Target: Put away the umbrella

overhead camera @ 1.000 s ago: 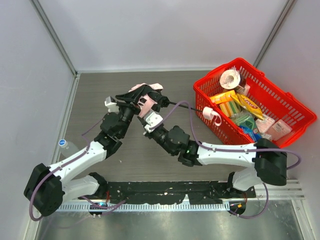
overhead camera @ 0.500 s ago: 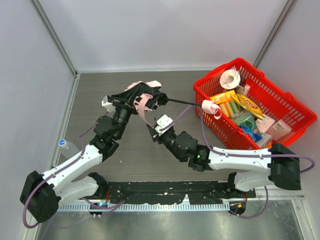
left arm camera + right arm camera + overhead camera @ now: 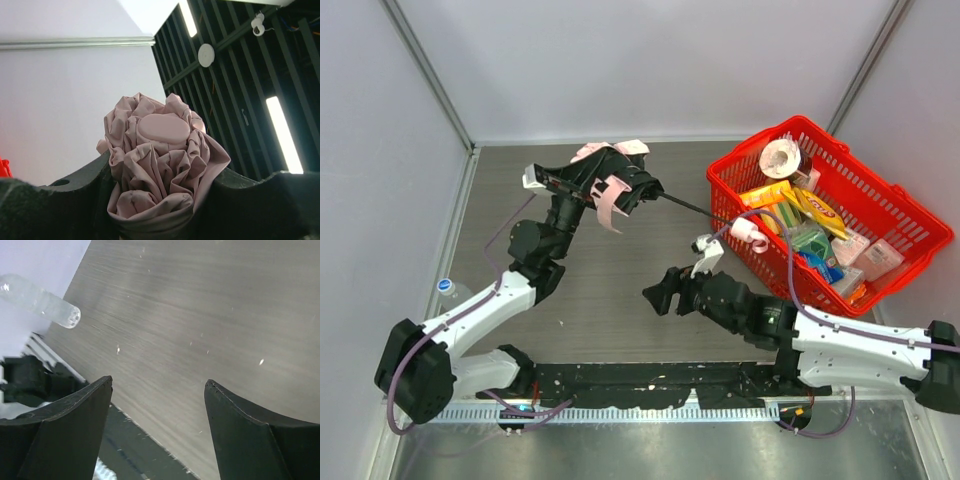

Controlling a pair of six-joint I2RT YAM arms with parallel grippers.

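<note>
Two claws are seen, and only one is loaded. The left claw (image 3: pixel 613 180) is closed around the bunched pink canopy of the umbrella (image 3: pixel 160 150), which is held up above the far part of the table (image 3: pixel 610 270). From overhead most of the fabric is hidden by the black fingers. In the left wrist view its lower folds are cut off by the frame edge. A thin black shaft (image 3: pixel 685 206) is seen running right to the small pink handle (image 3: pixel 745 232) at the near rim of the red basket (image 3: pixel 840 149); whether the two touch cannot be told. The right claw (image 3: pixel 157 390) is spread wide with nothing between its fingers (image 3: pixel 65 430), well above bare table. A clear bottle (image 3: pixel 42 302) is partly cut off at the table's left edge.
</note>
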